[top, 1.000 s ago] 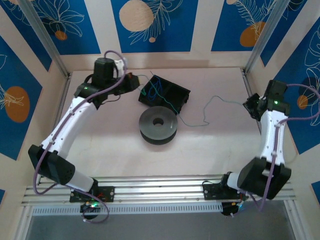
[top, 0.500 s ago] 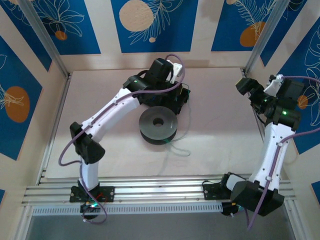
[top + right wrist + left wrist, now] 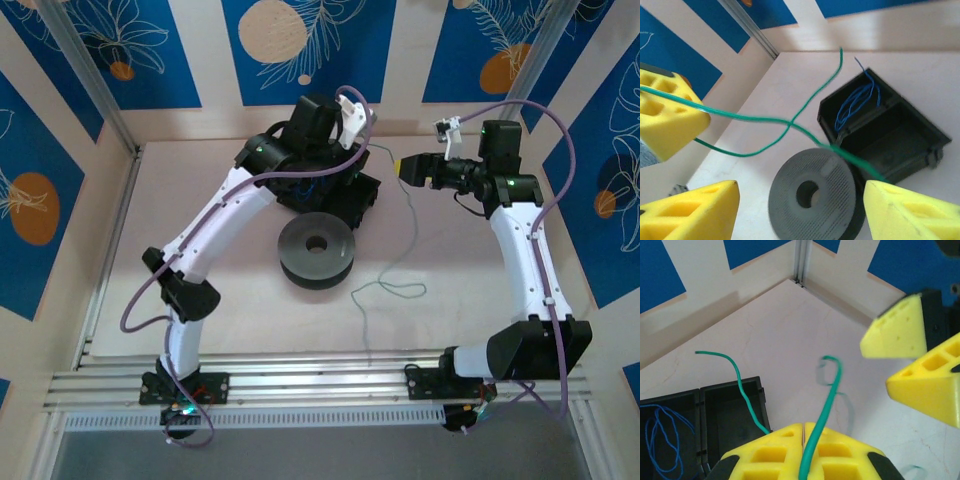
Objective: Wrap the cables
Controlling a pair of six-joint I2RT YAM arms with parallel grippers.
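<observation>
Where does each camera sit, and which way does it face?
Top external: above, behind the bases, looking down at the table; both arms show.
Left wrist: on the left arm, facing the far corner; left gripper shut on the green cable.
Right wrist: on the right arm, looking down at grey spool and black tray; right gripper open.
Shared: wrist views both show that cable and tray.

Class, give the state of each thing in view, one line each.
left gripper, jaws shut on green cable
right gripper, jaws open
green cable, pinched, rest trailing loose
blue cable, bunched in black tray
black tray, open
grey spool, lying flat
</observation>
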